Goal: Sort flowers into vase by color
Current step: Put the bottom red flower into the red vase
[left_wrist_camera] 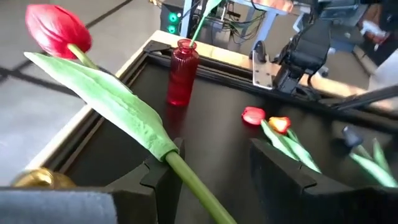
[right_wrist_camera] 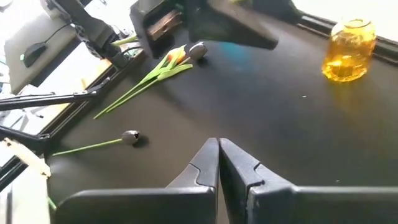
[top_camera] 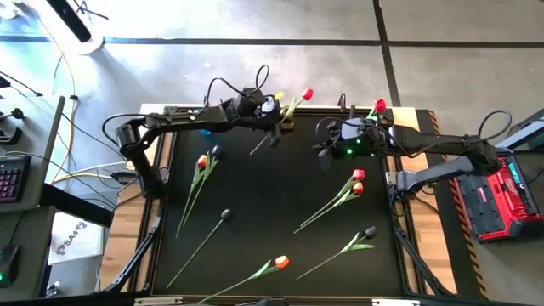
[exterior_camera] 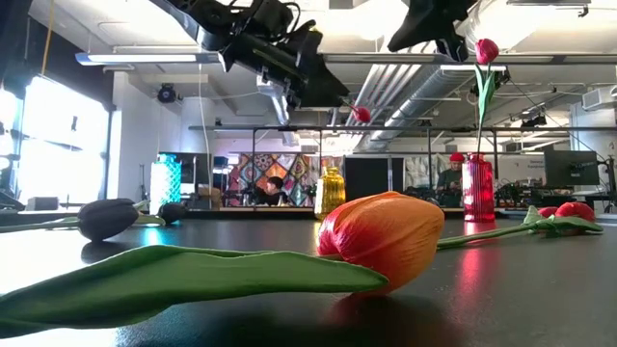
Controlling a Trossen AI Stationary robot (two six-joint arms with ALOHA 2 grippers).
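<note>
Red tulip [left_wrist_camera: 57, 29] stem lies between left pincer [left_wrist_camera: 217, 177] fingers.

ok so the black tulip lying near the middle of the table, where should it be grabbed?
Grip the black tulip on its bare thin stem, midway along, coming straight down from above. It lies flat on the table, apart from the other flowers, with room for fingers either side.

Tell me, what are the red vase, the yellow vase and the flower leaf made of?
The red vase looks like see-through red glass or clear plastic: light glows through its ribbed sides. The yellow vase seems the same sort of clear, shiny amber stuff. The leaf on the red tulip looks like matte, smooth fake material, maybe soft plastic or coated cloth; I can't tell which.
</note>
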